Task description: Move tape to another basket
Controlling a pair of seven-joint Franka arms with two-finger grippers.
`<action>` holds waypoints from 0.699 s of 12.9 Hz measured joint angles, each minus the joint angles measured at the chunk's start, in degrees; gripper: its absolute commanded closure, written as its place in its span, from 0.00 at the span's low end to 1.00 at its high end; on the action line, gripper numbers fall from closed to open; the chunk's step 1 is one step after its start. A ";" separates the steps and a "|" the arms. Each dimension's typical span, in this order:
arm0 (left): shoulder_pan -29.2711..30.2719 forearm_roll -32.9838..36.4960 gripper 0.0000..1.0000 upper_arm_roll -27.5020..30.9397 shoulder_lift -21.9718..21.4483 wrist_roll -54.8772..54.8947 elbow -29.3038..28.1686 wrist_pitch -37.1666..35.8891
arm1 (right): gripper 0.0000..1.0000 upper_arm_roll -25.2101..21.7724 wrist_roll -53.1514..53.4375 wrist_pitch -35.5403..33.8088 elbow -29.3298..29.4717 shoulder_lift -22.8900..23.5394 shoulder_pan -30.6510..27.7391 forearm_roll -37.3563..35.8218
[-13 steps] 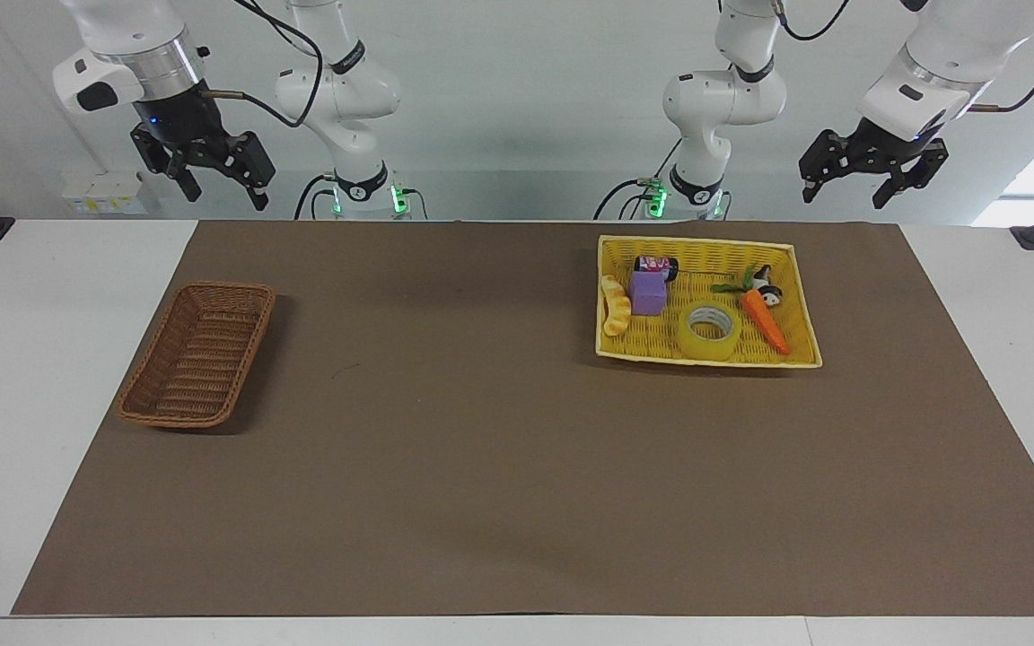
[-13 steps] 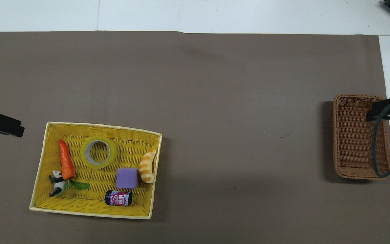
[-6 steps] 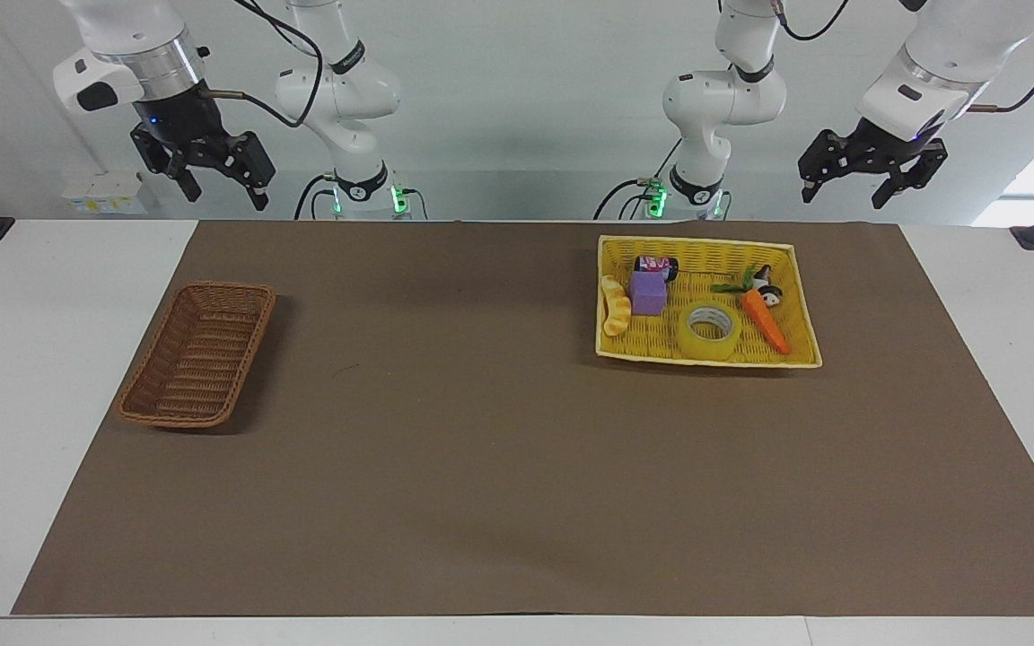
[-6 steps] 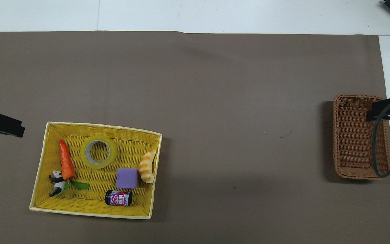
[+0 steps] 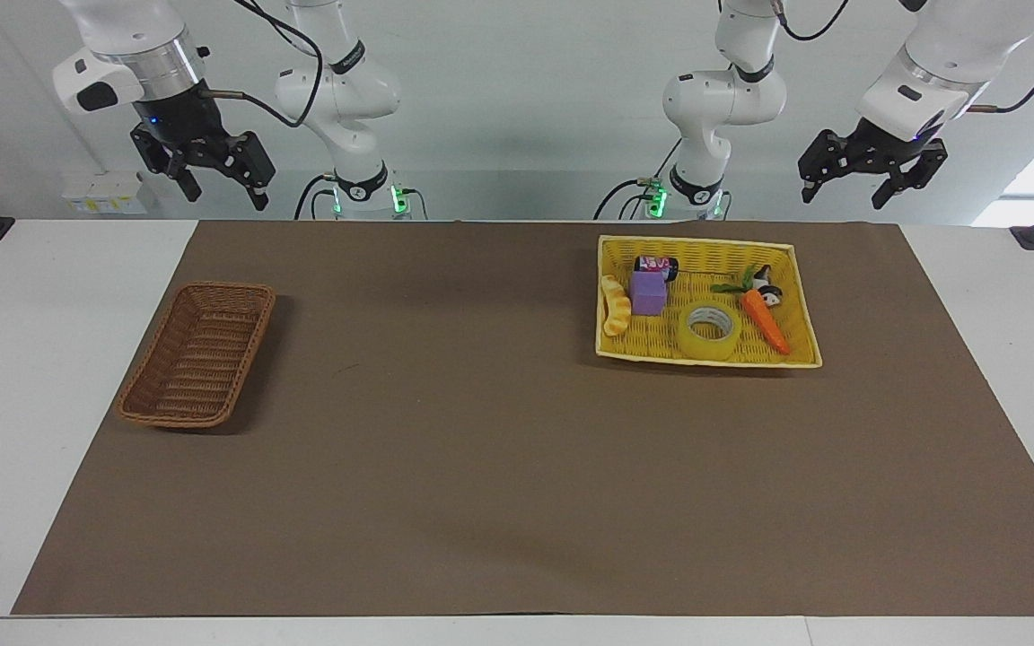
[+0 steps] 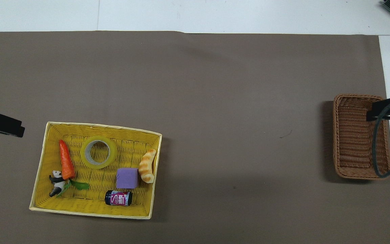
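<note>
The tape [image 5: 709, 330], a yellow translucent roll lying flat, sits in the yellow basket [image 5: 705, 244], beside a toy carrot; it also shows in the overhead view [image 6: 99, 152]. The empty brown wicker basket [image 5: 198, 353] stands toward the right arm's end of the table, also in the overhead view [image 6: 354, 135]. My left gripper [image 5: 845, 193] is open and empty, raised high off the left arm's end of the yellow basket; its tip shows in the overhead view [image 6: 2, 123]. My right gripper [image 5: 225, 193] is open and empty, raised high over the brown basket's outer rim [image 6: 384, 110].
The yellow basket [image 6: 103, 126] also holds a carrot [image 6: 66, 159], a panda figure [image 6: 56, 179], a purple block [image 6: 127, 178], a small can [image 6: 118, 198] and a bread toy [image 6: 147, 166]. A brown mat [image 5: 481, 449] covers the table between the baskets.
</note>
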 measured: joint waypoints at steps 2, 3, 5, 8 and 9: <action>0.00 0.00 0.00 0.00 0.00 0.00 0.00 0.00 | 0.00 0.00 0.00 0.00 0.00 0.00 0.00 0.00; 0.00 0.00 0.00 -0.01 0.00 0.00 0.00 0.00 | 0.00 0.00 0.00 0.00 0.00 0.00 0.00 0.00; 0.00 0.00 0.00 -0.09 0.00 0.00 0.00 0.00 | 0.00 0.00 0.00 0.00 0.00 0.00 0.00 0.00; -0.01 0.00 0.00 -0.34 0.00 0.00 -0.02 0.00 | 0.00 0.00 0.00 0.00 0.00 0.00 0.00 0.00; -0.01 0.00 0.00 -0.41 0.00 0.00 -0.07 -0.01 | 0.00 0.00 0.00 0.00 0.00 0.00 0.00 0.00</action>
